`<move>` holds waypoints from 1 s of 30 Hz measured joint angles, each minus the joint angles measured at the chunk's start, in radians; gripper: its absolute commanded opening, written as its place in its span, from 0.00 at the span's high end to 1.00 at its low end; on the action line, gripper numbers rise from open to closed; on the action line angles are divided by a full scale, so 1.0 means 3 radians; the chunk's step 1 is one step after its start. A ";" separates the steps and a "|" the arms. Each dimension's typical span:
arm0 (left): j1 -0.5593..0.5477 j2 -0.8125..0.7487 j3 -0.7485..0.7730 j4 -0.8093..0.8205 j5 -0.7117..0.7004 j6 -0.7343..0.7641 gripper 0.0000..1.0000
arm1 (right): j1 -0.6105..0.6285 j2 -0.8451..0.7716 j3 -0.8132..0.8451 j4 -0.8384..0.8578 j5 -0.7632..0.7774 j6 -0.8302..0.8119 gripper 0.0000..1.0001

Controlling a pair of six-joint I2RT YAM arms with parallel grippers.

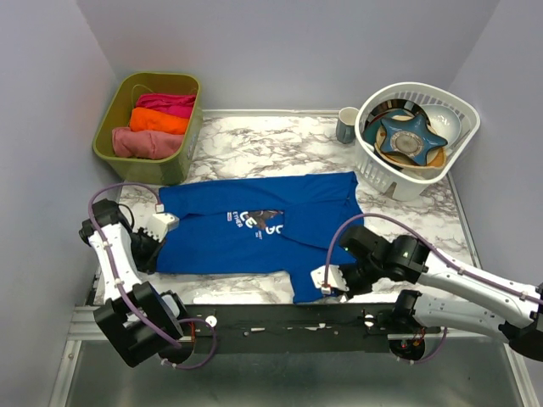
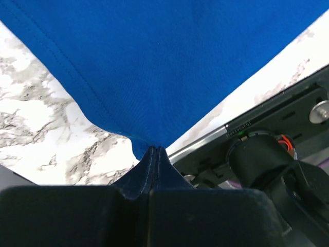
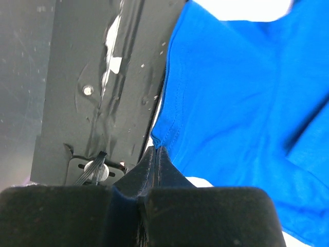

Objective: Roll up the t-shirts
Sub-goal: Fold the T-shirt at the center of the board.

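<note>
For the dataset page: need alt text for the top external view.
A blue t-shirt lies spread out on a marble table, the left gripper pinching its left edge and the right gripper its near-right corner. Behind stand a green bin of rolled cloths, a mug and a white basket of dishes.

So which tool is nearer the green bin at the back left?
Left. The left tool pinches the blue t-shirt at its edge, just in front of the green bin; the right tool grips the shirt's near right corner, far from it.
</note>
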 measured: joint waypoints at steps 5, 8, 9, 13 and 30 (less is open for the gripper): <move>0.0000 0.0079 0.0078 -0.0158 0.0015 0.0112 1.00 | 0.0000 -0.0097 0.0205 -0.0003 0.0050 0.0224 1.00; 0.0000 0.0184 0.0193 -0.0195 0.0079 0.0103 1.00 | -0.0057 -0.0114 0.0327 -0.0008 0.0122 0.0328 1.00; 0.0000 0.0216 0.0242 -0.0195 0.0108 0.0093 1.00 | -0.0088 -0.0114 0.0361 -0.0008 0.0158 0.0347 0.99; -0.0001 0.0286 0.0345 -0.0144 0.0191 0.0070 1.00 | -0.0167 -0.0094 0.0512 -0.0019 0.0318 0.0384 0.99; -0.0203 0.0781 0.0577 0.0575 0.0381 -0.0537 1.00 | -0.1021 0.0678 0.1111 0.0319 0.1015 0.0212 1.00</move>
